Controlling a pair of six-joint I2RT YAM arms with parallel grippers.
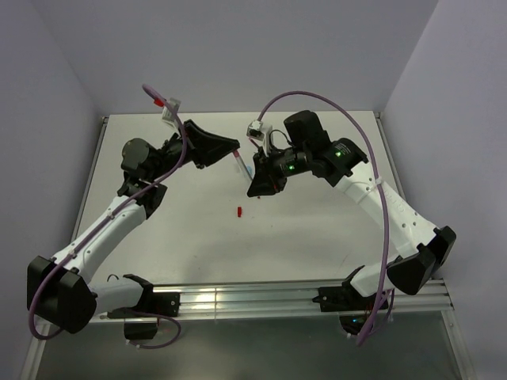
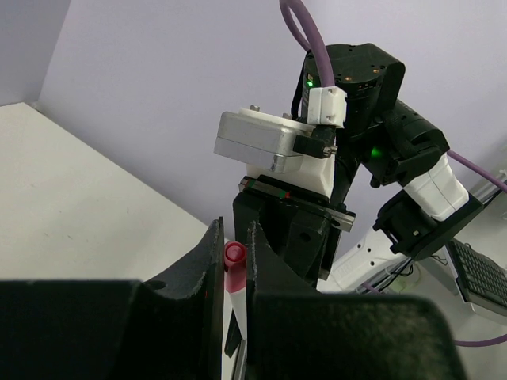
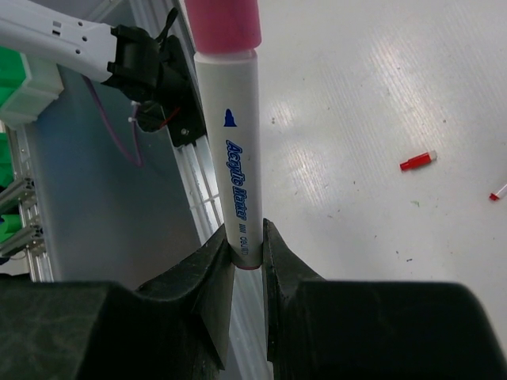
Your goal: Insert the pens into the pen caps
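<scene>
1. Above the middle of the table [image 1: 317, 229], clear of its surface and between the two arm tips: a white pen [image 3: 238, 170] with a pink end.
2. Pinched at its lower end in the right jaws, set narrow and closed onto the barrel; blue lettering along the barrel, pink end uppermost in the right wrist view.
3. In the left jaws, likewise narrow: a pink-red round-ended piece [image 2: 234, 255], gripped between the two fingers; cap or pen end, cannot tell.
4. Close behind that piece in the left wrist view: the right arm's wrist [image 2: 356, 87], black, with green lights lit.
5. Flat on the table, nearer the arm bases than both jaws and well apart from them: a small red cap [image 1: 238, 210] with a pale tip.
6. Also on the table, at the right edge of the right wrist view: a thin white stick [image 3: 499, 191] with a red tip, apart from the cap.
</scene>
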